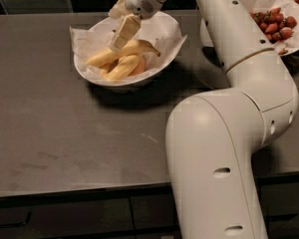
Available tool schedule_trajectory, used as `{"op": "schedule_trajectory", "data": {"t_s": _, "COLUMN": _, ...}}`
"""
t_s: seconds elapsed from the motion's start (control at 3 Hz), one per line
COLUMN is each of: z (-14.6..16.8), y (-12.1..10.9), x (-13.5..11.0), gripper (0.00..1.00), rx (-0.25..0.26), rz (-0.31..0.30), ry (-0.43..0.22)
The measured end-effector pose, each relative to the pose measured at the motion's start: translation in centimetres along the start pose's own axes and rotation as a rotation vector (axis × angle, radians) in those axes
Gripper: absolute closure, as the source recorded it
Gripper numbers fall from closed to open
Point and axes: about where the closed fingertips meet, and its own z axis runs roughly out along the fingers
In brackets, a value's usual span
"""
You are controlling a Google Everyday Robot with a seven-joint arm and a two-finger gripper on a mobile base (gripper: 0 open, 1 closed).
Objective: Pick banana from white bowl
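The white bowl (92, 77), lined with crinkled white paper, stands at the back middle of the dark table. The long yellow banana (139, 48) lies across the top of the shorter bananas (122, 67) in it, its dark tip pointing right. My gripper (115, 45) reaches down into the bowl from above and is open, not holding the banana. Both pale fingers show, spread apart.
A second paper-lined bowl of red strawberries (275, 23) stands at the back right. My white arm (229, 133) fills the right half of the view, from the front edge up to the bowl. The table's front edge (65, 190) runs below.
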Motion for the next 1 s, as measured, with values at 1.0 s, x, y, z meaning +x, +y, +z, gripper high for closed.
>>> {"op": "schedule_trajectory", "data": {"t_s": 1.0, "z": 1.7, "y": 1.9, "x": 1.8, "gripper": 0.36, "rx": -0.077, "rz": 0.067, "ry": 0.004}}
